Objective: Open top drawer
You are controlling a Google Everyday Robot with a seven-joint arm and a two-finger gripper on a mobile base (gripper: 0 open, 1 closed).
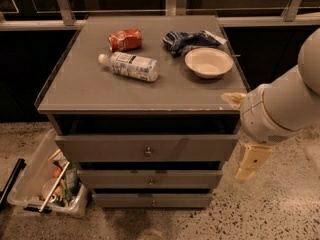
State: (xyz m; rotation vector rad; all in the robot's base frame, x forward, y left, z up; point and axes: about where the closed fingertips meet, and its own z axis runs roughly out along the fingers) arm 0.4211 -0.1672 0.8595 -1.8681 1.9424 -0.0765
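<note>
The top drawer (110, 148) is the widest grey front under the cabinet top, with a small round metal knob (148, 152) at its centre. A dark gap runs above the front and none of its inside shows. Two narrower drawer fronts (150, 179) sit below it. My gripper (248, 160) hangs at the cabinet's right side, beside the right end of the top drawer front and well away from the knob. It holds nothing that I can see.
On the cabinet top (85, 86) lie a plastic bottle (129, 65), a red can (125, 39), a blue bag (187, 39) and a white bowl (208, 62). A clear bin of items (45, 181) stands on the floor at the left. A railing runs behind.
</note>
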